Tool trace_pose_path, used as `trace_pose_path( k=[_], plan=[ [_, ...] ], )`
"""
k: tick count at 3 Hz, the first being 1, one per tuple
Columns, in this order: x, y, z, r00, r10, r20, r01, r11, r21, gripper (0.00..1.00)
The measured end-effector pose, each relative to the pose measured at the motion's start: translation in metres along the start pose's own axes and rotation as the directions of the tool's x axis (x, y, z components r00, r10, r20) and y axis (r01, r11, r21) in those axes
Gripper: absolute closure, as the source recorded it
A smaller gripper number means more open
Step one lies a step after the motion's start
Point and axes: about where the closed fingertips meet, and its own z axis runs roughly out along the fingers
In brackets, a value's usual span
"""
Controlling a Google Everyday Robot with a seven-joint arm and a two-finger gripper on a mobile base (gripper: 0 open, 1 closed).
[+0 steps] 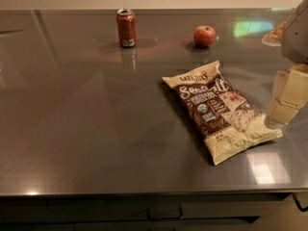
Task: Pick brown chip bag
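The brown chip bag (pixel 219 110) lies flat on the dark grey counter (pixel 96 129), right of centre. It has a dark brown middle, cream ends and white "Sea Salt" lettering, and it runs diagonally from upper left to lower right. My gripper (pixel 285 105) comes in from the right edge of the view. It hovers just right of the bag's lower right end, close to it but not holding it.
A red soda can (pixel 126 28) stands upright at the back of the counter, left of centre. A red apple (pixel 204 35) sits at the back, to the can's right. The counter's front edge (pixel 144 194) runs along the bottom, with drawers below it.
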Motion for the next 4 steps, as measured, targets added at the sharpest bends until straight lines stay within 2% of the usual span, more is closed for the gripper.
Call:
trace_pose_path(
  k=[1,2,3,4],
  plan=[
    [0.000,0.000,0.000,1.000,0.000,0.000,0.000,1.0000,0.000,0.00],
    [-0.002,-0.005,0.007,1.000,0.016,0.019,-0.015,0.9993,-0.035,0.00],
    [0.002,-0.011,0.022,0.998,0.064,0.026,-0.062,0.9951,-0.077,0.00],
    [0.010,-0.013,0.038,0.994,0.098,0.046,-0.094,0.9912,-0.094,0.00]
  ],
)
